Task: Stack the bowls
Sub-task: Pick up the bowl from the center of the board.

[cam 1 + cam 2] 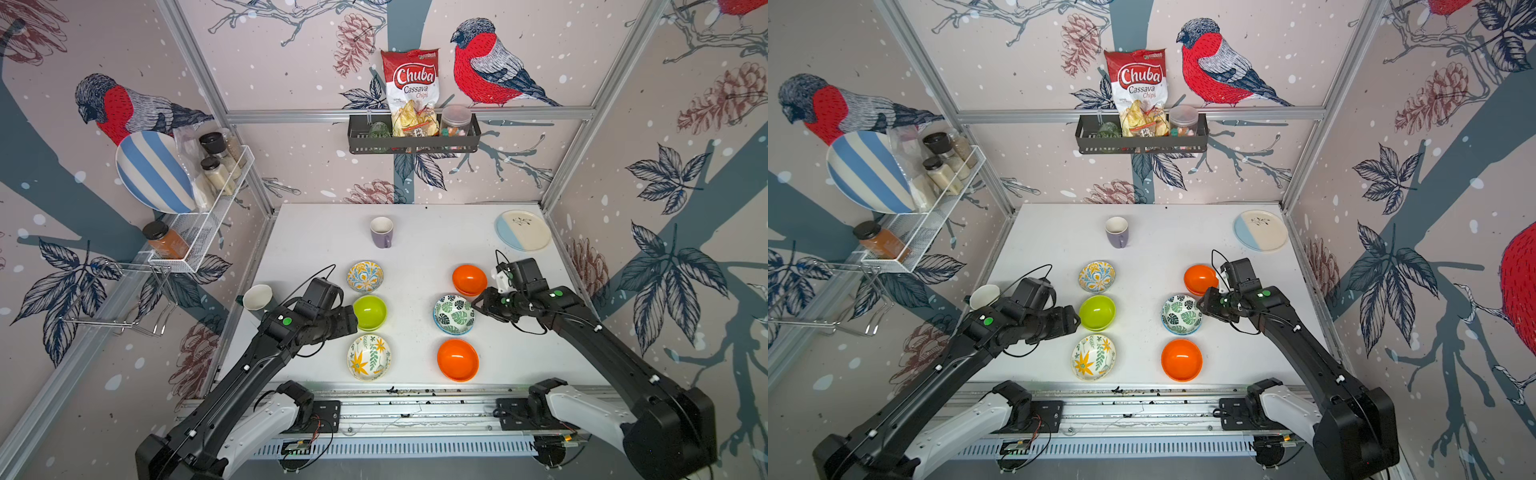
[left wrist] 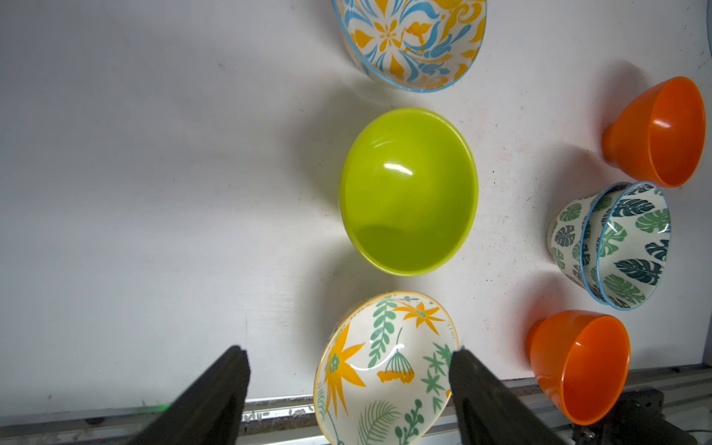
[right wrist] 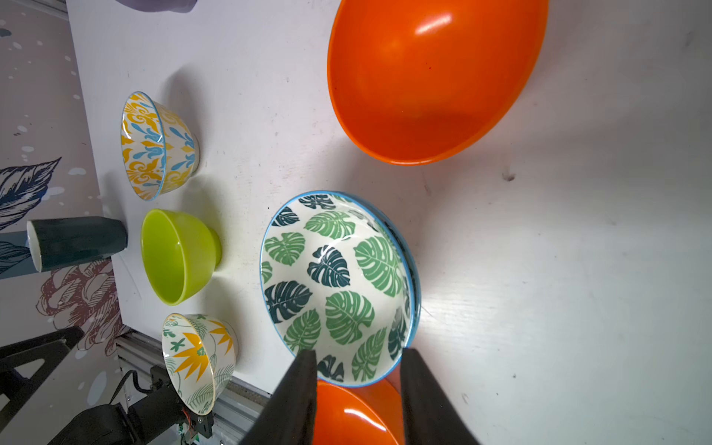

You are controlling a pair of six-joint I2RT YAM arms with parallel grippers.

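Six spots of bowls stand in two columns in both top views. On the left are a yellow/blue floral bowl [image 1: 365, 276], a lime green bowl [image 1: 370, 312] and a flower-and-leaf bowl [image 1: 368, 357]. On the right are an orange bowl [image 1: 469, 279], two leaf-print bowls nested together [image 1: 454, 314] and a second orange bowl [image 1: 457, 359]. My left gripper [image 1: 354, 321] is open just left of the lime bowl [image 2: 408, 192]; its wide-spread fingers [image 2: 231, 381] frame the flower-and-leaf bowl [image 2: 385, 370]. My right gripper [image 3: 358, 356] is open at the right rim of the nested leaf bowls [image 3: 335, 285], holding nothing.
A purple mug [image 1: 382, 232] stands at the back centre, and a cream-and-blue plate [image 1: 523, 230] at the back right. A dark cup with a white inside [image 1: 257, 297] sits at the table's left edge. Wire racks hang on the left wall, and a metal rail [image 1: 415, 399] runs along the front.
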